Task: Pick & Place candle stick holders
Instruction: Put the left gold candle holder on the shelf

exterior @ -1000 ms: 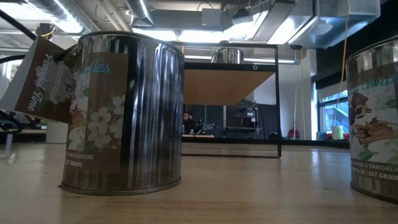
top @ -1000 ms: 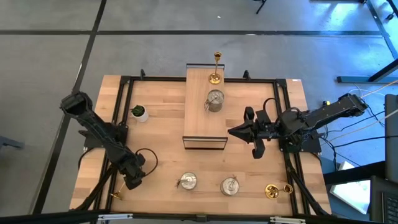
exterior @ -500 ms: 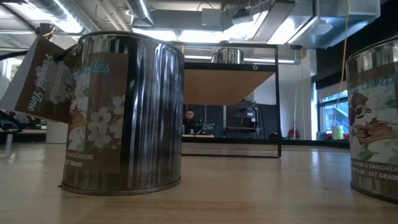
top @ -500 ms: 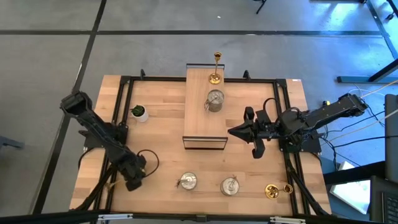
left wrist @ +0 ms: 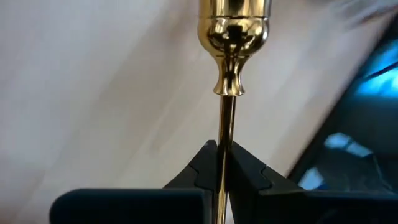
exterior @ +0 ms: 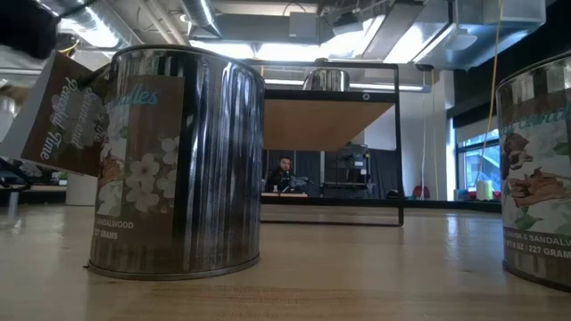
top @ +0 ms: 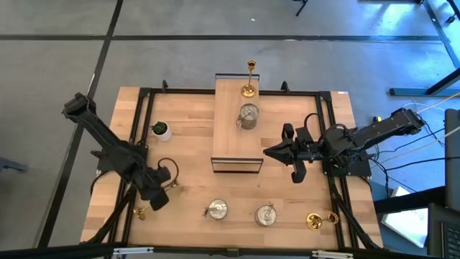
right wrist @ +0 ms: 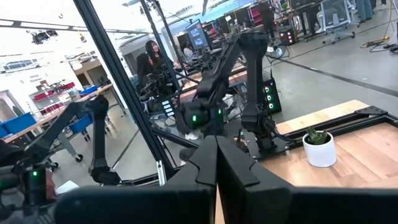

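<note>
Lifted since a second ago, the left gripper point(top: 149, 206) clamps a gold candlestick point(top: 140, 213). High view: three gold, three silver holders; shelf point(top: 237, 122) carries one of each. Low view: two tins point(exterior: 178, 160), perhaps holders. Wrist: stem point(left wrist: 225, 124) pinched; right gripper point(top: 272, 152) shut, empty.

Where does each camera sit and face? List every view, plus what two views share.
High: above the table, facing straight down; both arms, left gripper and right gripper show.
Low: at tabletop height, facing level across; a silver tin close up, no gripper.
Left wrist: on the left arm, its fingers shut on a gold candlestick.
Right wrist: past shut fingers toward a plant pot.
Shared: high and right wrist show the plant pot.
</note>
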